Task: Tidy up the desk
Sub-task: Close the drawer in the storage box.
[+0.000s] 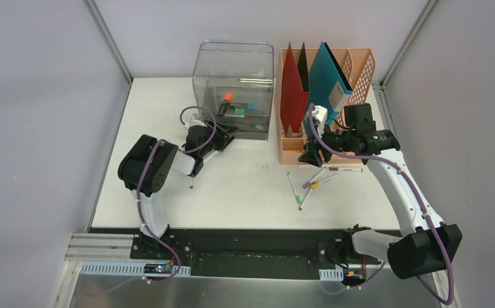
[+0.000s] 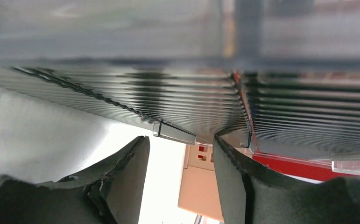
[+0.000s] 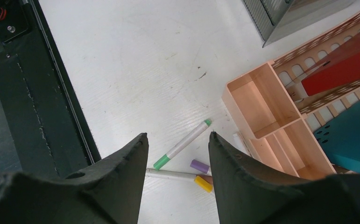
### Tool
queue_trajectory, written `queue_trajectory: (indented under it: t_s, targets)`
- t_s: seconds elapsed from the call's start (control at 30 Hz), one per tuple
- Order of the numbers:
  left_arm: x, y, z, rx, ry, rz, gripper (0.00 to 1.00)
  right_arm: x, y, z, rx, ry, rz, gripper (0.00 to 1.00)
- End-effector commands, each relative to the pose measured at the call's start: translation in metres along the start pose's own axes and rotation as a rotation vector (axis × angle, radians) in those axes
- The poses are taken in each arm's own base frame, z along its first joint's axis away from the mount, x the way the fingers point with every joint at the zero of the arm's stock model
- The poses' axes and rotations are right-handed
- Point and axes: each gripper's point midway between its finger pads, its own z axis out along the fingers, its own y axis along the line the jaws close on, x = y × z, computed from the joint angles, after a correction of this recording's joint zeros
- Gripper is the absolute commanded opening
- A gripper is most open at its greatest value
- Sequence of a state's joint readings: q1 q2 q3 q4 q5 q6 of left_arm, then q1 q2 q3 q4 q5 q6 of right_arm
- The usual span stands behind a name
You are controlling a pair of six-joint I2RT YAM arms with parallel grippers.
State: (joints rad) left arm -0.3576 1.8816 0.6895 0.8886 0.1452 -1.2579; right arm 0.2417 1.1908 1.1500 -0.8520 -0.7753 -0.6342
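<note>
Top external: on desk [image 1: 232, 192], teal folder [image 1: 325, 69] w/ white label [image 1: 337, 97], txt unreadable.

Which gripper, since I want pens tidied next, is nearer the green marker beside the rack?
Right. The right gripper hangs above the marker; the left gripper is across the desk at the clear box.

Just in front of the file rack [image 1: 363, 67], passage is obstructed by strewn markers [image 1: 309, 186]; left of them, bare desk [image 1: 244, 192] is found.
</note>
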Motion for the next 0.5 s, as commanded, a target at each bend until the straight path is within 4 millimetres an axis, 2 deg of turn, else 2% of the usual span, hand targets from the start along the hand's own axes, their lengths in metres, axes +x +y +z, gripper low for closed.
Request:
queue_trajectory:
  t_s: [0.0,0.23,0.47]
  targets:
    - [-0.004,-0.032,0.002,0.160,-0.001,-0.001,0.56,-0.006,0.002,0.000,-0.024,-0.027,-0.028,0.53]
    - [-0.012,-0.027,0.005,0.167,-0.051,-0.048,0.61,-0.006,0.001,0.000,-0.025,-0.025,-0.026,0.53]
    - [-0.015,-0.015,0.010,0.134,-0.071,-0.080,0.46,-0.005,0.001,0.000,-0.025,-0.025,-0.027,0.53]
